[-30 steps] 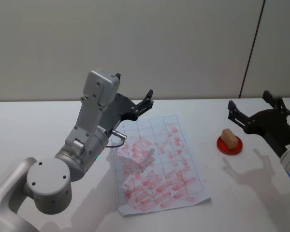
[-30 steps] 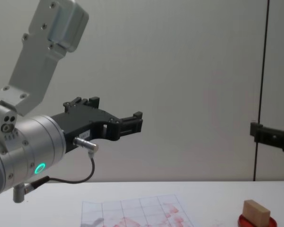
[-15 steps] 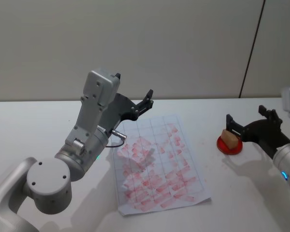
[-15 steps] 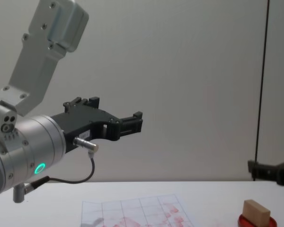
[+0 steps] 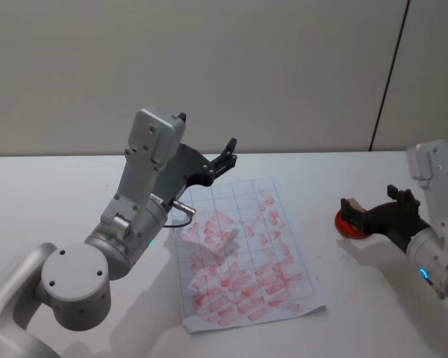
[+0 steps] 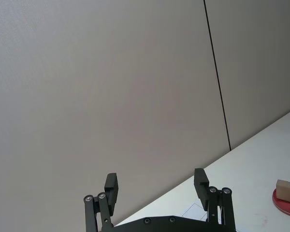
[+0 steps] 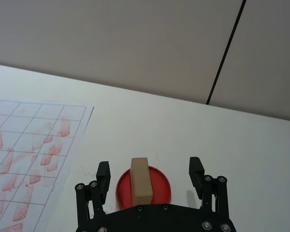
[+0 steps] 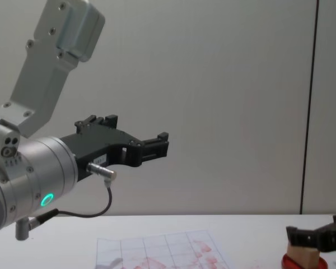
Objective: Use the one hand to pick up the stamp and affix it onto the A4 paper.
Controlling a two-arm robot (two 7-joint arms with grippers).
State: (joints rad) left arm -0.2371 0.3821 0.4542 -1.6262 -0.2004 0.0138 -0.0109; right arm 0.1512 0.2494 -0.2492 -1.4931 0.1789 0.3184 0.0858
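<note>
The stamp (image 7: pixel 140 181), a small tan wooden block, stands on the round red ink pad (image 7: pixel 159 187) at the right of the table. My right gripper (image 7: pixel 150 170) is open and low, with one finger on each side of the stamp (image 5: pixel 358 215) and not closed on it. In the chest view the stamp (image 8: pixel 301 255) shows just below the right gripper (image 8: pixel 319 238). The A4 paper (image 5: pixel 243 253), a gridded sheet with several red marks, lies in the middle. My left gripper (image 5: pixel 207 133) hangs open and empty above the paper's far left corner.
The paper (image 7: pixel 29 140) is left of the ink pad (image 5: pixel 349 226), with a strip of bare white table (image 5: pixel 321 261) between them. A wall with a dark vertical seam stands behind the table. The left arm's grey body rises over the table's left part.
My right gripper has come down and in toward the ink pad, from hovering above and beyond it to straddling the stamp. The left arm, paper and stamp have not moved.
</note>
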